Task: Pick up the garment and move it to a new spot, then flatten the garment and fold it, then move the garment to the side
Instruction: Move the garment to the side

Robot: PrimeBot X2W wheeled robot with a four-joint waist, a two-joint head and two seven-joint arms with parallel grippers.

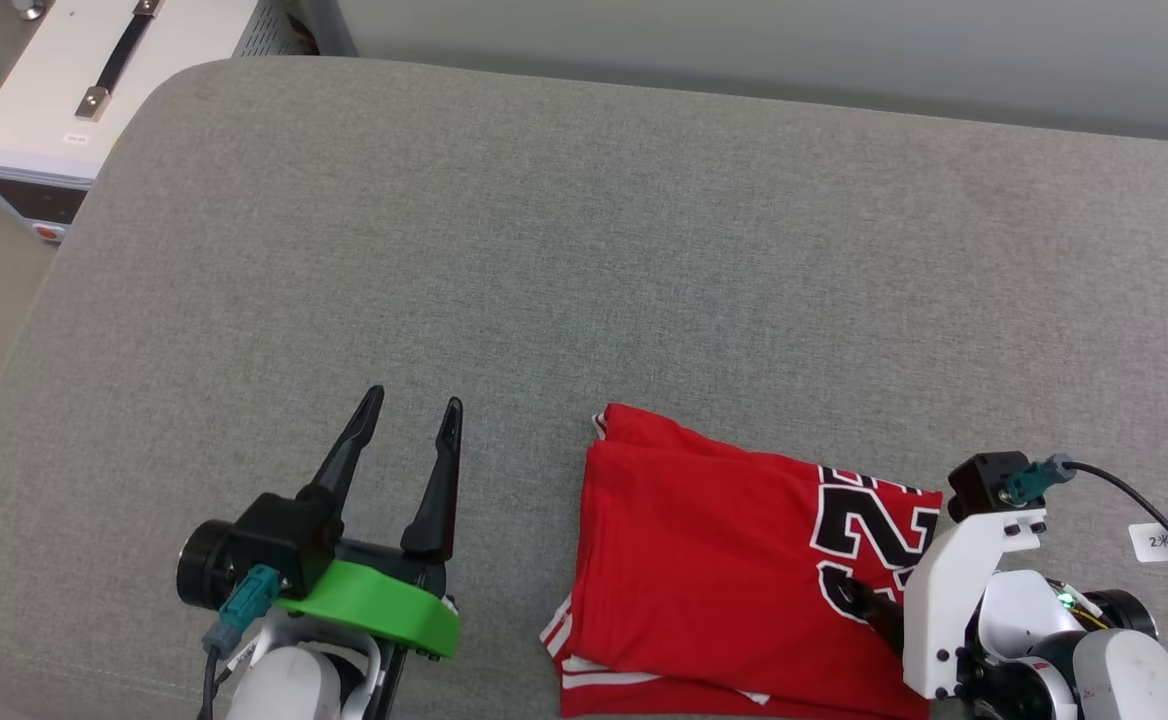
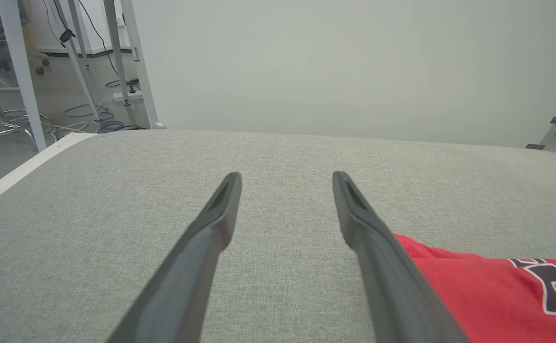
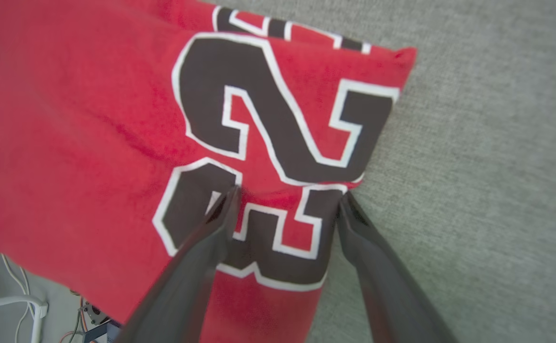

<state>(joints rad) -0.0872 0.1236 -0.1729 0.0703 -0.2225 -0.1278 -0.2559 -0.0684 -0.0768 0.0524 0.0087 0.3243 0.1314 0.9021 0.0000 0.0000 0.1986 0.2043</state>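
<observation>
The garment (image 1: 714, 560) lies folded into a red rectangle on the grey cushion (image 1: 584, 250), near its front edge, with the black white-outlined "23" facing up at its right end. My right gripper (image 3: 290, 193) points down onto that number, open. One fingertip (image 3: 230, 195) rests on the print and the other sits at the cloth's right edge. In the head view one dark finger (image 1: 859, 600) shows under the white camera mount. My left gripper (image 1: 415, 398) hovers open and empty to the left of the garment (image 2: 478, 295), apart from it.
A white equipment box (image 1: 94, 90) with a black handle stands on the floor beyond the cushion's far left corner. Metal frame legs and cables (image 2: 83, 71) sit on the floor past that. A tagged cable (image 1: 1159, 540) runs from my right wrist.
</observation>
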